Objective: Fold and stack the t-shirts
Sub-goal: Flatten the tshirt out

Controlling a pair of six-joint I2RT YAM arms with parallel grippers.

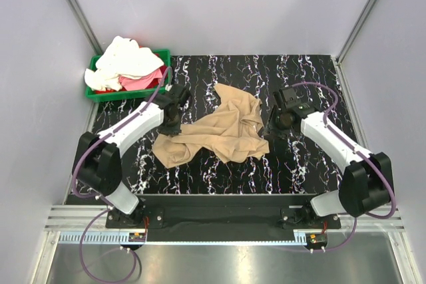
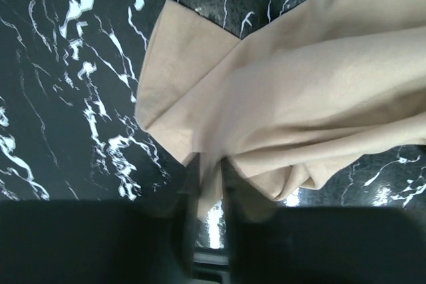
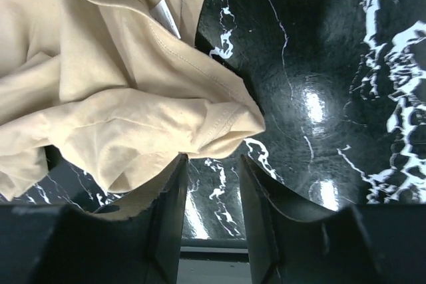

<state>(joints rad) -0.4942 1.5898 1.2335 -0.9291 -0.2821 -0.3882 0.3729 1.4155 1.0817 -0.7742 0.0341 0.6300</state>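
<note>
Now looking down on the tan shirt [image 1: 219, 131] lying rumpled and unfolded at the middle of the top view, spreading over the black marbled table [image 1: 299, 78]. Seeing the left claw [image 1: 172, 121] sitting at the shirt's left edge, left of centre, and the right claw [image 1: 283, 122] hanging just beside the shirt's right edge, right of centre. Finding, in the upper left of that frame, the green bin [image 1: 126, 96] holding the white shirt [image 1: 126, 58] heaped on top and the pink shirt [image 1: 143, 81] showing beneath it.

Looking through the left wrist view: tan shirt [image 2: 299, 98] filling the upper right, a fold running down into the narrow gap of the left claw [image 2: 210, 164] at the bottom centre. Seeing the fingers standing only slightly apart; not managing to tell whether they are pinching the fold or leaving it loose.

Looking through the right wrist view: right claw [image 3: 212, 161] at the bottom centre standing clearly apart, bare table showing in the gap, gripping nothing. Seeing the tan shirt [image 3: 120, 98] bunching across the upper left, its edge lying against the left-hand finger [image 3: 170, 204], a small white label [image 3: 164, 18] showing near the top.
</note>
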